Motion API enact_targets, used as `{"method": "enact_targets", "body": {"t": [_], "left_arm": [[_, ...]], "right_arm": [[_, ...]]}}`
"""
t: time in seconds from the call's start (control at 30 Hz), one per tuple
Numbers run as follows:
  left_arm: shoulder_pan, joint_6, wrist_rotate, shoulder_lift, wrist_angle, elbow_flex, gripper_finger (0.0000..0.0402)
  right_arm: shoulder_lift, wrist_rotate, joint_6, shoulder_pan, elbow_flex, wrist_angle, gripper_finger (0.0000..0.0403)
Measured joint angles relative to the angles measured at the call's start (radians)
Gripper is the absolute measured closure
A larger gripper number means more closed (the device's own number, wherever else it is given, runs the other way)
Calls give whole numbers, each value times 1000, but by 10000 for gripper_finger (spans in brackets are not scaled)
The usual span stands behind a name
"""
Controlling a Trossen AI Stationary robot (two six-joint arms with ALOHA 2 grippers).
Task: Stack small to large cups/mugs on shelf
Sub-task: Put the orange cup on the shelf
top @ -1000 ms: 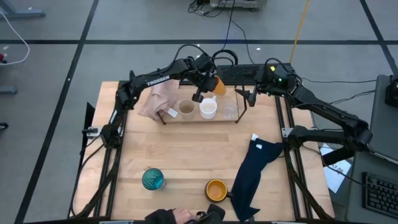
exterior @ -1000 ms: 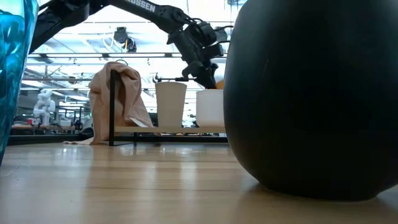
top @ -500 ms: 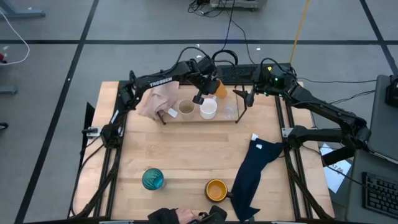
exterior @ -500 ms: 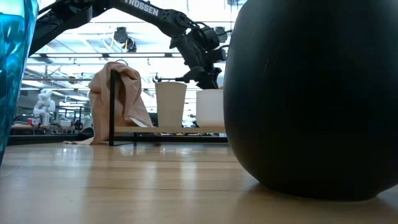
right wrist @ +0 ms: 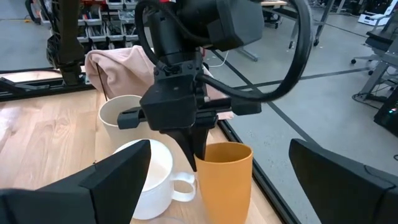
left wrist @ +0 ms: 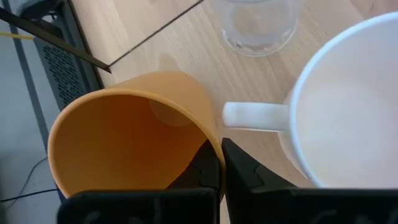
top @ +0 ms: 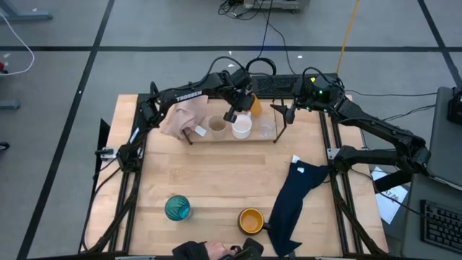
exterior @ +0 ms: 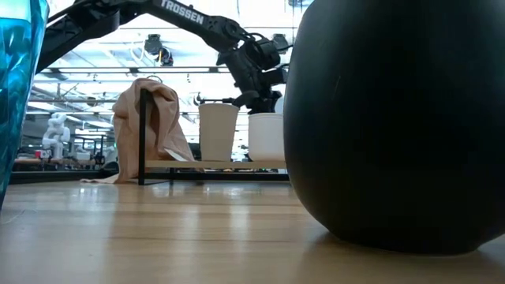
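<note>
Your left pincer (right wrist: 191,151) is pinching the rim of the small orange cup (right wrist: 225,173), one finger inside the wall and one outside, as the left wrist view shows (left wrist: 214,168). The cup (top: 252,101) stands upright on the shelf (top: 278,123), at its back edge and right beside the handle of the white mug (left wrist: 348,106).

On the shelf, which runs along the far edge near the middle, the beige cup (top: 216,126) and the white mug (top: 242,126) stand side by side, close but apart in the low view (exterior: 218,134). The tiny clear cup (top: 266,130) sits toward the shelf's right end. A pink cloth (top: 184,115) hangs over the shelf's left end.

Your right pincer (top: 286,113) hovers just past the shelf's right end with its fingers spread wide, gripping nothing.

Near the table's front edge, the teal glass (top: 177,208) stands left of centre and the orange-yellow mug (top: 250,220) near the middle, both well apart from the shelf. A navy cloth (top: 297,198) lies from the table's right side down to the front edge, just beside that mug.
</note>
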Motion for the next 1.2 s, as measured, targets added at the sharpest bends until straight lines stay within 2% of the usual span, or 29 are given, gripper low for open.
{"method": "enact_targets", "body": {"t": [0.4,0.6,1.0,1.2], "left_arm": [[-11,-3,-23,0,11,0,395],[-23,-9,-73,-1,11,0,389],[-27,-9,-74,-2,17,0,392],[-28,-8,-80,-2,17,0,378]], "right_arm": [[0,0,0,0,0,0,30],[0,0,1,0,0,0,30],[0,0,1,0,0,0,30],[0,0,1,0,0,0,30]]}}
